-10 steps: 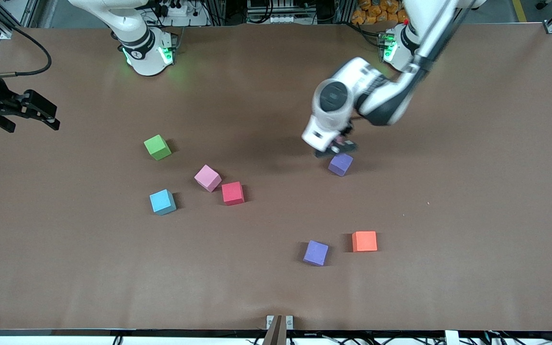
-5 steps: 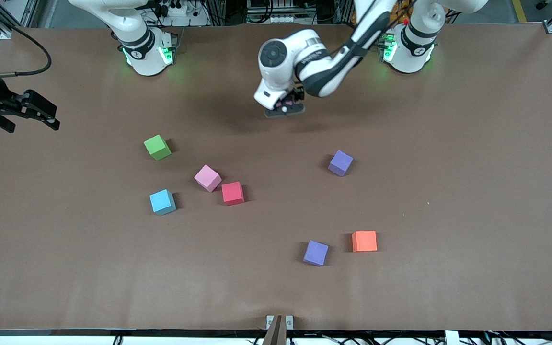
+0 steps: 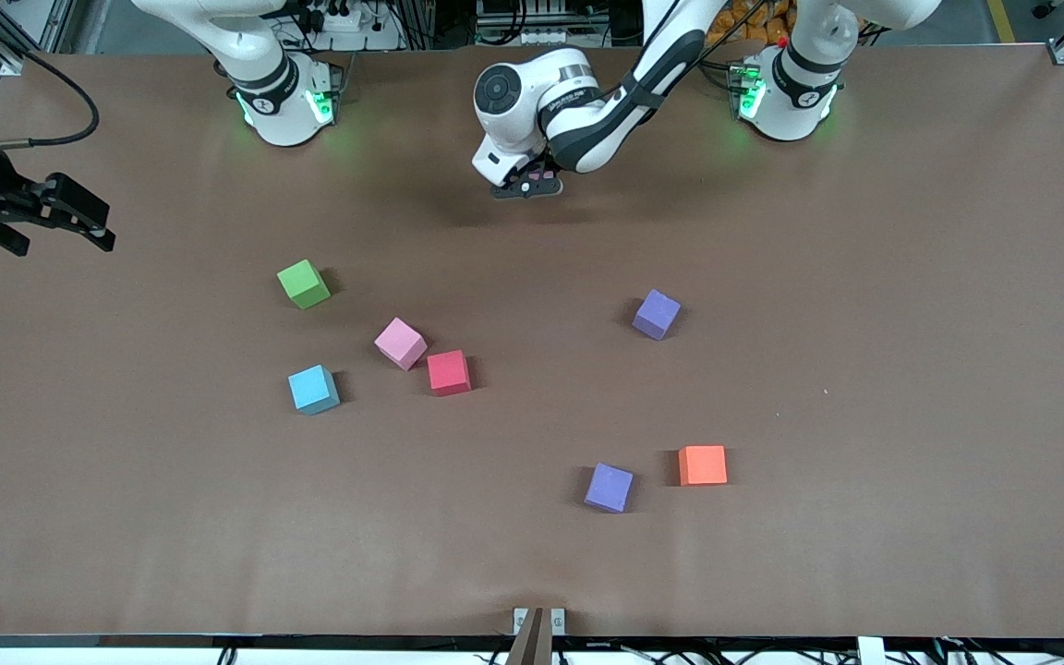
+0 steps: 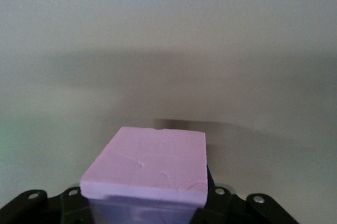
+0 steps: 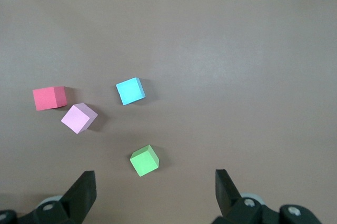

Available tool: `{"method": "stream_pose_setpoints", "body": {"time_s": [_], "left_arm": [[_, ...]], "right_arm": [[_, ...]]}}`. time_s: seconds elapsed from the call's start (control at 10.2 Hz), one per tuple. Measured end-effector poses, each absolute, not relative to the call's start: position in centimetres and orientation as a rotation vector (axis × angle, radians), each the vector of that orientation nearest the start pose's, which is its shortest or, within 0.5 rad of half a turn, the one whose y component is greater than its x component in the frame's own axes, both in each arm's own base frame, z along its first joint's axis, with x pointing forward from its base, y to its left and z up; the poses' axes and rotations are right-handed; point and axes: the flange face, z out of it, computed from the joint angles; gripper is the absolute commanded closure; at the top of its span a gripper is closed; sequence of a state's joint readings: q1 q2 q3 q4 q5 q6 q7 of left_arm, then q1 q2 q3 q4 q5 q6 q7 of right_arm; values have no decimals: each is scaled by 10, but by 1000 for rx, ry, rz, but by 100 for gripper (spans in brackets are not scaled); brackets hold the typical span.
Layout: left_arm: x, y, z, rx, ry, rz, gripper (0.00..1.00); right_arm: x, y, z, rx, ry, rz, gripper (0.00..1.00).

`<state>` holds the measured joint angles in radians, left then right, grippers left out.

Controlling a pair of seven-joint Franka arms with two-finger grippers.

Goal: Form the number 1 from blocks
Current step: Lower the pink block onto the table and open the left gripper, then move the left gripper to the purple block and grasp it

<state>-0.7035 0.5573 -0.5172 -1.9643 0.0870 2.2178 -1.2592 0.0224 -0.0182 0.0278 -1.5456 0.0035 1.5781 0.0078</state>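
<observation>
My left gripper (image 3: 529, 186) is shut on a pink block (image 4: 150, 163) and hangs over the table between the two arm bases. On the table lie a green block (image 3: 303, 284), a second pink block (image 3: 400, 343) touching a red block (image 3: 449, 372), and a light blue block (image 3: 313, 389). Toward the left arm's end are a purple block (image 3: 656, 314), another purple block (image 3: 609, 487) and an orange block (image 3: 703, 465). My right gripper (image 3: 52, 217) waits open at the right arm's end. In its wrist view the green block (image 5: 144, 160) shows just past the gripper (image 5: 154, 183).
The brown table (image 3: 864, 369) holds only the blocks. A small metal bracket (image 3: 538, 621) sits at the table edge nearest the front camera. A black cable (image 3: 70, 102) arcs above the right gripper.
My left arm has carried the pink block away from the purple block, toward the arm bases and the right arm's end. The right arm and the table blocks have not moved.
</observation>
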Motion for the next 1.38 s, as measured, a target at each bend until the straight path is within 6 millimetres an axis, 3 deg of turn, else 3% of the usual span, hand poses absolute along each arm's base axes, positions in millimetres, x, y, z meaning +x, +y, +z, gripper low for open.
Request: {"method": "stream_pose_setpoints", "body": {"time_s": [0.29,0.59,0.79,1.08,1.38], "left_arm": [[189,-557,197,-2954,29,413,0],[207,-558,205,-2975,-11,394,0],[246,-555,238,-3025,-103,338,0],[344,-513,294,-3043,-354,270,0],[426,-442,292,-2998,-515,251,0]], "right_arm": [[549,28,647,-3135,-67,-80,0],[549,28,647,-3135,-67,-80,0],[549,28,647,-3135,-67,-80,0],[550,28,647,-3135,-67,-80,0],[550,28,647,-3135,-66,-80,0]]}}
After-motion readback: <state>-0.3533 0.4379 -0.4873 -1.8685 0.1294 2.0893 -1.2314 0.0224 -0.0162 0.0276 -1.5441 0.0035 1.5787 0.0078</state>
